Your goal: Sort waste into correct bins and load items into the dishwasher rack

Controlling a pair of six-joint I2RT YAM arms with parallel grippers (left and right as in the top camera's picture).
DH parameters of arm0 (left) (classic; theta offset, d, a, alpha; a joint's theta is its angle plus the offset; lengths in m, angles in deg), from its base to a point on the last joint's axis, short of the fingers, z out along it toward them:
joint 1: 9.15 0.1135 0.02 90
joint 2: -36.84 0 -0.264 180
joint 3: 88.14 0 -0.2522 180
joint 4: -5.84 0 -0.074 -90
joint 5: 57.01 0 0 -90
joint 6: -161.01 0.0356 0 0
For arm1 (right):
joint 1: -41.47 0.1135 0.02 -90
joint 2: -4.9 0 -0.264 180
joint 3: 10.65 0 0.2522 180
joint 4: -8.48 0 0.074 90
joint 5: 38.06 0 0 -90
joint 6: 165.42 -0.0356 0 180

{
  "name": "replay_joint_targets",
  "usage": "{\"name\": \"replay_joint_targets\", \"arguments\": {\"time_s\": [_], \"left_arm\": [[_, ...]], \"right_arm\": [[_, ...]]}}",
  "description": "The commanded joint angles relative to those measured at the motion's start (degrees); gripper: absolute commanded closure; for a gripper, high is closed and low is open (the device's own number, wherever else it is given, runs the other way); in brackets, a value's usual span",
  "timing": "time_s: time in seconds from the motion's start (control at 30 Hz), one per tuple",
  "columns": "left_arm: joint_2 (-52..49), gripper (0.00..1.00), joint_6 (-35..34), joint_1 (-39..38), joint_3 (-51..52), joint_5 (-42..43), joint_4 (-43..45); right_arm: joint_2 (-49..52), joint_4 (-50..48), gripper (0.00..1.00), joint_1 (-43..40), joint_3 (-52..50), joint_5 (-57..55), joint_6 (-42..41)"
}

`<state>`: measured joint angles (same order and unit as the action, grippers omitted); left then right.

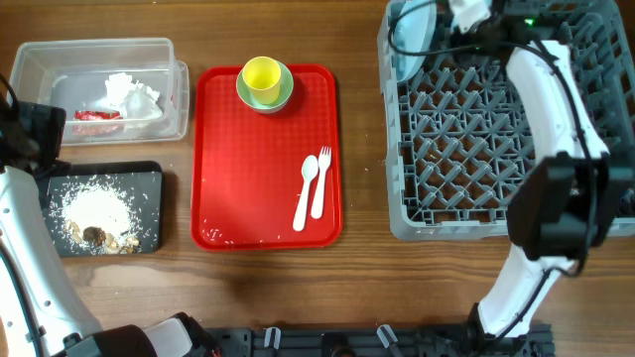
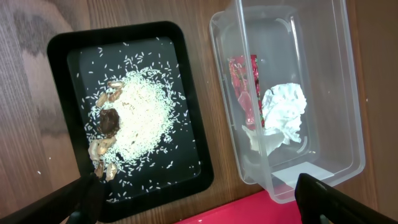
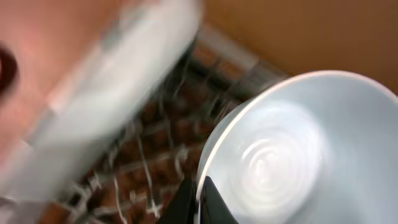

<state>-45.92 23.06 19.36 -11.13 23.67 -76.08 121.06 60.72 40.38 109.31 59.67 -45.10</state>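
Observation:
The grey dishwasher rack (image 1: 496,149) stands at the right. My right gripper (image 3: 200,202) is shut on the rim of a pale blue bowl (image 3: 292,162) over the rack's far left corner; pale blue dishware (image 1: 409,40) shows there in the overhead view. A blurred pale shape (image 3: 118,74) is beside it. The yellow cup (image 1: 261,74) sits in the pale green bowl (image 1: 281,97). The white spoon (image 1: 307,188) and fork (image 1: 321,183) lie on the red tray. The clear tub (image 1: 40,59) holds the napkin (image 2: 285,109) and wrapper (image 2: 245,84). The black tray (image 2: 186,93) holds brown scraps (image 2: 109,121) and whitish crumbs. My left gripper (image 2: 205,202) is open and empty above the gap between tub and black tray.
The flat red tray (image 1: 228,198) lies in the middle of the wooden table, between the bins and the rack. My left arm (image 1: 25,228) runs along the left edge. My right arm (image 1: 551,149) reaches across the rack from the front right.

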Motion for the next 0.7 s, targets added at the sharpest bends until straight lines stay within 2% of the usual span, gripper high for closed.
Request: {"name": "replay_joint_targets", "arguments": {"time_s": [0.0,0.23,0.37,0.47,0.67], "left_arm": [[-0.2,0.00,-0.7,0.3,0.0,-0.3,0.0],[-0.2,0.00,-0.7,0.3,0.0,-0.3,0.0],[-0.2,0.00,-0.7,0.3,0.0,-0.3,0.0],[-0.2,0.00,-0.7,0.3,0.0,-0.3,0.0],[-0.2,0.00,-0.7,0.3,0.0,-0.3,0.0]], "right_arm": [[-8.9,-3.2,0.96,-2.5,0.7,10.4,-11.7],[-6.5,-6.5,0.96,-13.6,0.1,49.8,-29.8],[-1.5,-8.6,0.95,-17.2,0.1,66.2,-39.2],[0.9,-9.0,0.95,-17.3,0.1,70.8,-40.1],[5.8,-8.8,0.96,-17.3,0.0,69.7,-46.0]]}}
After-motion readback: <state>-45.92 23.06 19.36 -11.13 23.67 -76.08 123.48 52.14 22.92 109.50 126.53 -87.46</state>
